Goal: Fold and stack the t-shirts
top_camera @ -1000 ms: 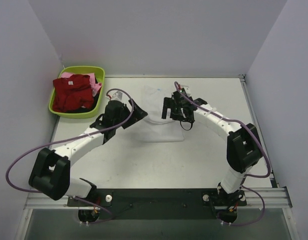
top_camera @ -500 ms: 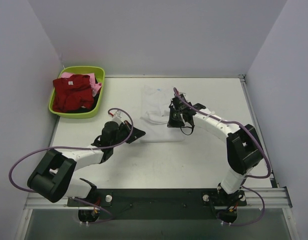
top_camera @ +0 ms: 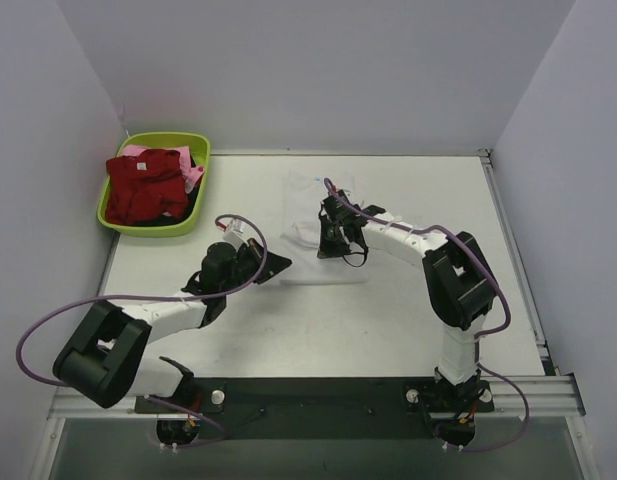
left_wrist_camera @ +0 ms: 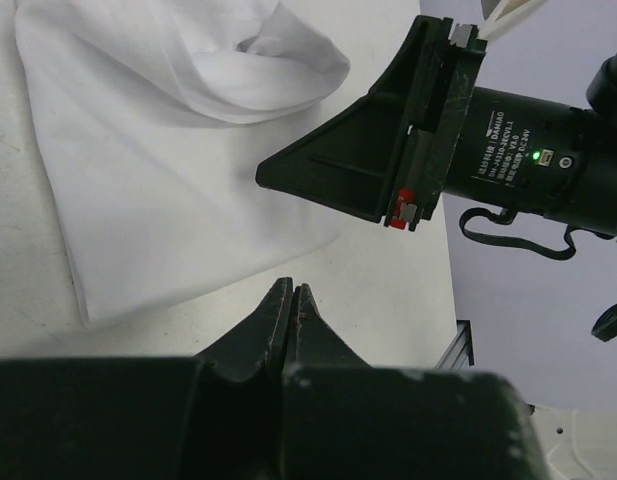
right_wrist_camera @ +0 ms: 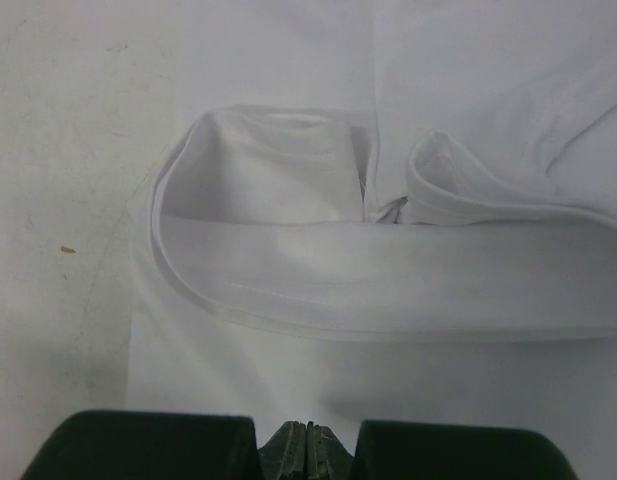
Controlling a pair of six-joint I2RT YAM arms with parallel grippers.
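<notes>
A large white t-shirt lies partly folded on the table, with a rolled fold across its middle. My right gripper hovers low over this shirt, jaws shut, and no cloth shows between them. My left gripper is shut over bare table just off the shirt's near left edge, holding nothing. The left wrist view also shows the right gripper above the cloth. A dark red t-shirt and a pink t-shirt lie bunched in the basin.
The lime-green basin stands at the far left corner of the table. Grey walls close in the back and both sides. A metal rail runs along the near edge by the arm bases.
Both grippers have shut. The left arm drew back toward the near side, off the white shirt. The right gripper slid left across the shirt.
</notes>
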